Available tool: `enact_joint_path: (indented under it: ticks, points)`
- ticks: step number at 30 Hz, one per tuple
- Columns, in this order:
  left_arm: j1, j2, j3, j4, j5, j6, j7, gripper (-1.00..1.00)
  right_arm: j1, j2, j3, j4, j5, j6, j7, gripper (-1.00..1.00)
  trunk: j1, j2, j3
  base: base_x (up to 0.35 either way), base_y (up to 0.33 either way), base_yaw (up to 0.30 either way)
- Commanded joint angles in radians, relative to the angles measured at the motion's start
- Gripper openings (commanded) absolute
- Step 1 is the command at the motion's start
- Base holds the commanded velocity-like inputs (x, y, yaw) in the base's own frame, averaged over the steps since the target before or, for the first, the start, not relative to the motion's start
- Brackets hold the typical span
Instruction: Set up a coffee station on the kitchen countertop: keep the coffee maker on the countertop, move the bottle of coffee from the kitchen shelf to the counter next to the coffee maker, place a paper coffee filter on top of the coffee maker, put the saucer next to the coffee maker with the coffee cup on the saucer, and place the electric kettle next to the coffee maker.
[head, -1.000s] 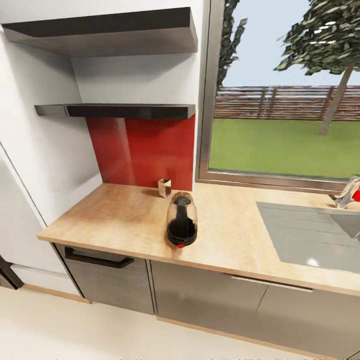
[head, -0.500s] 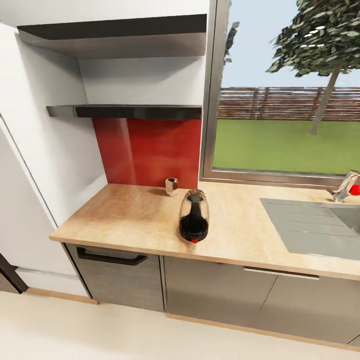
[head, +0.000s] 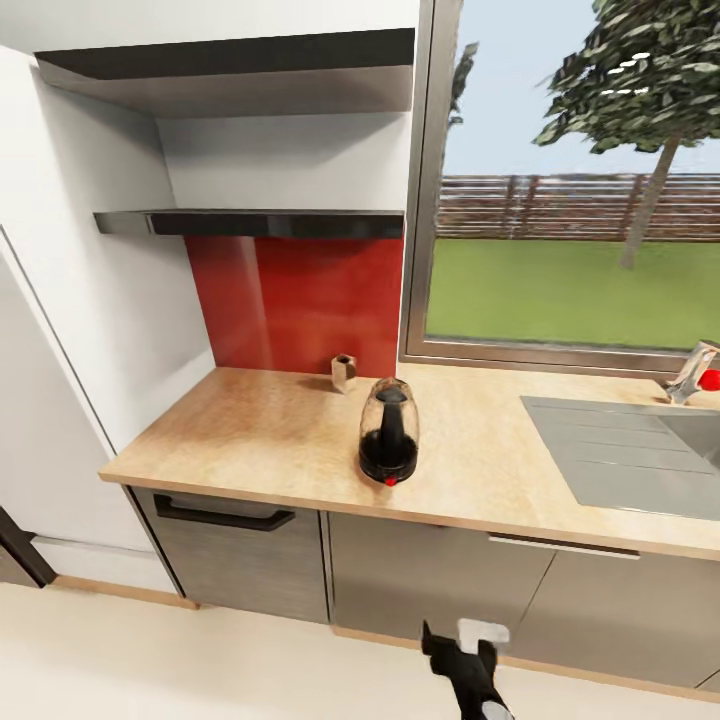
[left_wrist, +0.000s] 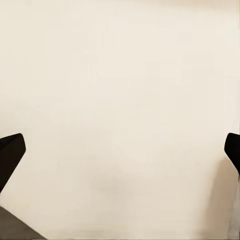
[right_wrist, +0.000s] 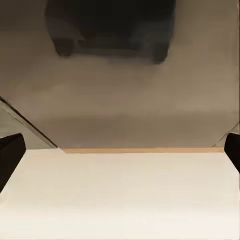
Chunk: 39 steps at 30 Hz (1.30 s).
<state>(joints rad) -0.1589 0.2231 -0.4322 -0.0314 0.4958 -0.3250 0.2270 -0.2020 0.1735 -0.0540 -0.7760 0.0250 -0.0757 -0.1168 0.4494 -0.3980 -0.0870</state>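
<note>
The electric kettle (head: 389, 440), clear glass with a black base and a red switch, stands upright near the front edge of the kitchen countertop (head: 260, 430). In the head view my right gripper (head: 460, 640) rises at the bottom edge, low in front of the cabinets and well below the kettle. Its wrist view has the right gripper (right_wrist: 120, 155) open, facing a grey cabinet front and floor. My left gripper (left_wrist: 120, 155) is open over bare pale floor. The coffee maker, bottle of coffee, paper coffee filter, saucer and coffee cup are out of view.
A small beige container (head: 344, 372) sits against the red backsplash. The steel sink (head: 640, 450) and tap (head: 695, 372) lie to the right. Two dark wall shelves (head: 250, 222) hang above the worktop's left part. Dark grey cabinets (head: 420, 580) stand below, a white tall panel (head: 50, 450) at the left.
The camera shifted during the first half second, then held still. My right arm has since come up into the bottom of the head view. The kettle has not moved.
</note>
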Motion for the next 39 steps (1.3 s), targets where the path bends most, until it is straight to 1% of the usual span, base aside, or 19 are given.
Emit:
enact_joint_path:
  ticks: [1, 3, 5, 6, 8, 10, 11, 12, 14, 15, 18, 19, 20, 22, 23, 25, 28, 34, 39]
  points:
    - [-0.001, 0.0, -0.009, 0.001, 0.006, 0.008, 0.004, 1.0, -0.001, 0.001, 0.018, -0.022, 0.003, -0.003, -0.009, 1.0, 0.001, -0.002, -0.002, 0.0, 0.0, 0.0]
    - [-0.001, -0.003, -0.008, 0.003, 0.006, 0.042, 0.003, 1.0, -0.001, 0.001, 0.098, -0.107, 0.004, -0.003, -0.061, 1.0, 0.001, -0.002, -0.002, 0.0, 0.0, 0.0]
    - [-0.001, -0.005, -0.008, 0.004, 0.006, 0.078, 0.003, 1.0, -0.001, 0.001, 0.174, -0.2, 0.004, -0.001, -0.143, 1.0, 0.001, -0.002, -0.002, 0.0, 0.0, 0.0]
    - [-0.001, -0.005, -0.008, 0.004, 0.006, 0.087, 0.003, 1.0, -0.001, 0.001, 0.194, -0.222, 0.004, -0.001, -0.163, 1.0, 0.001, -0.002, -0.002, 0.0, 0.0, 0.0]
    - [-0.001, -0.006, -0.008, 0.004, 0.006, 0.115, 0.003, 1.0, -0.001, 0.001, 0.274, -0.304, 0.003, 0.003, -0.231, 1.0, 0.001, -0.002, -0.002, 0.0, 0.0, 0.0]
    - [-0.001, -0.007, -0.008, 0.004, 0.006, 0.129, 0.003, 1.0, -0.001, 0.001, 0.349, -0.379, 0.004, 0.009, -0.275, 1.0, 0.001, -0.002, -0.002, 0.0, 0.0, 0.0]
    - [-0.001, -0.007, -0.008, 0.004, 0.006, 0.131, 0.003, 1.0, -0.001, 0.001, 0.364, -0.398, 0.004, 0.012, -0.284, 1.0, 0.001, -0.002, -0.002, 0.0, 0.0, 0.0]
    - [-0.001, -0.008, -0.008, 0.004, 0.006, 0.134, 0.003, 1.0, -0.001, 0.001, 0.389, -0.436, 0.003, 0.023, -0.299, 1.0, 0.001, -0.002, -0.002, 0.0, 0.0, 0.0]
    - [-0.001, -0.008, -0.008, 0.003, 0.006, 0.137, 0.0, 1.0, -0.001, 0.001, 0.421, -0.52, 0.003, 0.069, -0.319, 1.0, 0.001, -0.002, -0.002, 0.0, 0.0, 0.0]
    - [-0.001, -0.008, -0.008, 0.003, 0.006, 0.138, 0.0, 1.0, -0.001, 0.001, 0.427, -0.542, 0.003, 0.087, -0.322, 1.0, 0.001, -0.002, -0.002, 0.0, 0.0, 0.0]
    - [-0.001, -0.009, -0.008, 0.003, 0.005, 0.139, -0.004, 1.0, -0.002, 0.001, 0.449, -0.667, 0.003, 0.214, -0.33, 1.0, 0.001, -0.002, -0.002, 0.0, 0.0, 0.0]
    - [-0.001, -0.01, -0.008, 0.003, 0.005, 0.139, -0.004, 1.0, -0.003, 0.001, 0.451, -0.68, 0.003, 0.236, -0.33, 1.0, 0.001, -0.002, -0.002, 0.0, 0.0, 0.0]
    - [-0.001, -0.01, -0.008, 0.002, 0.004, 0.139, -0.005, 1.0, -0.007, 0.001, 0.454, -0.697, 0.002, 0.275, -0.331, 1.0, 0.001, -0.002, -0.002, 0.0, 0.0, 0.0]
    - [-0.001, -0.011, -0.01, 0.002, -0.007, 0.137, -0.006, 1.0, -0.055, 0.001, 0.457, -0.719, 0.001, 0.36, -0.331, 1.0, 0.001, -0.002, -0.002, 0.0, 0.0, 0.0]
    - [-0.001, -0.018, -0.011, 0.002, -0.029, 0.137, -0.005, 1.0, -0.087, 0.001, 0.458, -0.726, 0.001, 0.386, -0.33, 1.0, 0.001, -0.002, -0.002, 0.0, 0.0, 0.0]
    - [-0.001, -0.022, -0.01, 0.002, -0.043, 0.136, -0.005, 1.0, -0.098, 0.001, 0.458, -0.728, 0.002, 0.395, -0.33, 1.0, 0.001, -0.002, -0.002, 0.0, 0.0, 0.0]
    - [-0.002, -0.022, -0.01, 0.002, -0.049, 0.139, -0.006, 1.0, -0.103, 0.001, 0.456, -0.729, 0.003, 0.398, -0.33, 1.0, 0.001, -0.002, -0.002, 0.0, 0.0, 0.0]
    - [-0.002, -0.024, -0.008, 0.003, -0.05, 0.141, -0.002, 1.0, -0.105, 0.001, 0.449, -0.729, 0.004, 0.397, -0.33, 1.0, 0.001, -0.002, -0.002, 0.208, 0.145, 0.0]
    - [-0.001, -0.025, -0.008, 0.004, -0.049, 0.141, -0.004, 1.0, -0.105, 0.001, 0.448, -0.727, 0.004, 0.396, -0.33, 1.0, 0.001, -0.002, -0.002, 0.036, 0.024, 0.0]
